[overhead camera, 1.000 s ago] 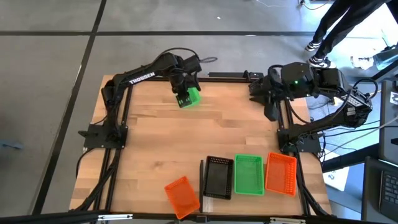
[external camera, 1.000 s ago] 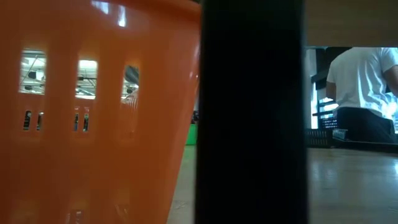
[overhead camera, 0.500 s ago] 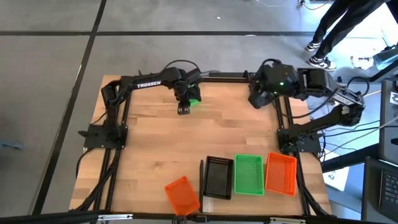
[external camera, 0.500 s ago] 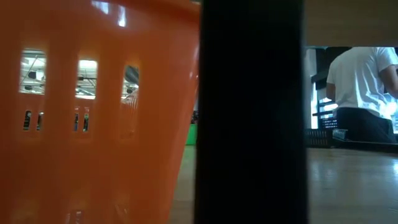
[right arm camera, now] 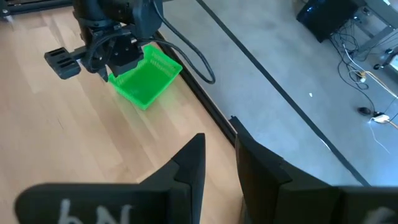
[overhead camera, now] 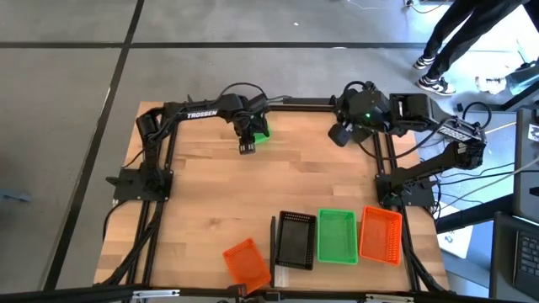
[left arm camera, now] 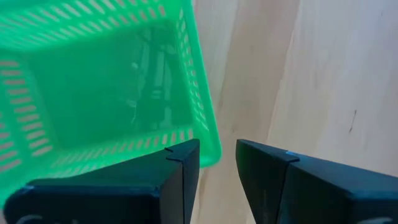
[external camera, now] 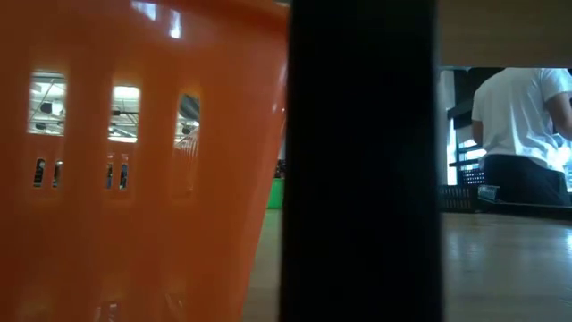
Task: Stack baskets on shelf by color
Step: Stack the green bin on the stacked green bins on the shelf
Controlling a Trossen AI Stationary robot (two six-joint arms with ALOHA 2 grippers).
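High view was evenly lit, no hard shadows on the worktop [overhead camera: 219,202]; strong daylight blew out the top-right corner, w/ glare on the floor there. Colours stayed clear, detail fine but small.

Low view was poor: an orange basket [external camera: 134,161] sat right against the lens, badly out of focus, lit from behind so ceiling lights showed through its slots. A dark upright band beside it was pure blur, no detail. Room beyond was sharper, bright at far right.

Left wrist view was bright & washed pale; green basket [left arm camera: 106,81] was soft, translucent, w/ faint reflections inside.

Right wrist view was sharp farther off, near parts blurred. Grey floor was flat-lit.
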